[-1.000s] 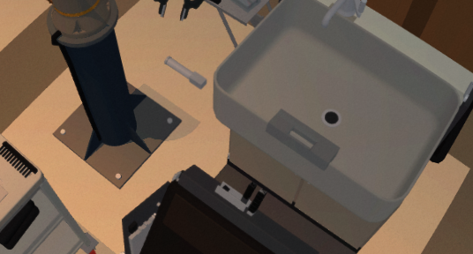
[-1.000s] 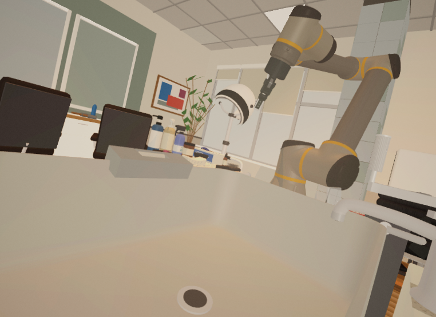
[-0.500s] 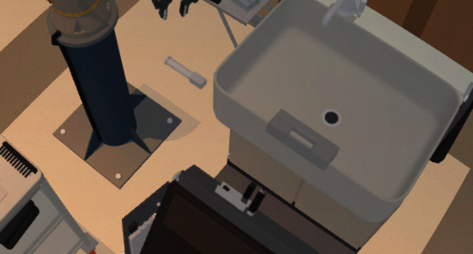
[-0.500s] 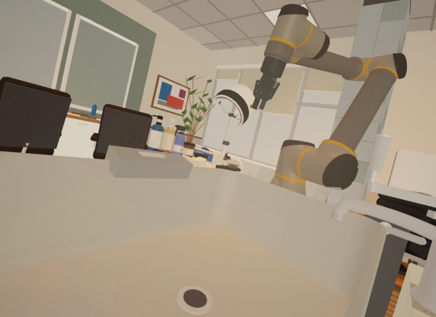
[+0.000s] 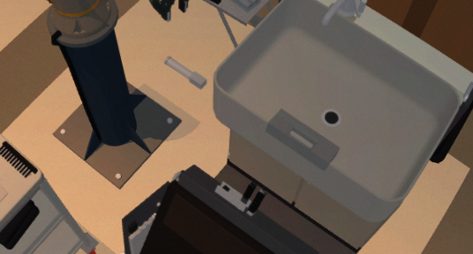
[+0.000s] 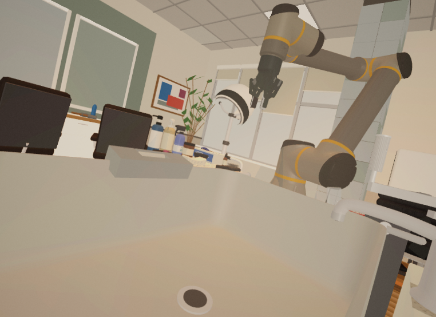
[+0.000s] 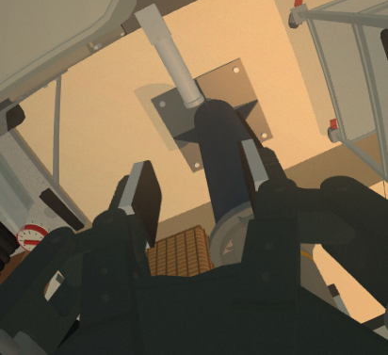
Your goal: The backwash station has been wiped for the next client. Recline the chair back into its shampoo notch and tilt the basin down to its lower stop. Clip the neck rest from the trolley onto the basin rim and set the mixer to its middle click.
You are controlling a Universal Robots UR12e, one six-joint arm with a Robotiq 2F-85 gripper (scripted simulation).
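My gripper hangs high in the air with its fingers apart, holding nothing. It is up beside the basin's far left corner, near the trolley. The grey seat for the neck rest sits on the basin's near rim, below and left of the drain. The wide beige basin fills the middle of the scene, and the mixer stands at its far edge. The dark chair back lies below the basin's near rim.
My own dark pedestal stands on its floor plate left of the basin. A grey cylinder is held up above the floor between pedestal and basin. A grey cabinet sits at the lower left.
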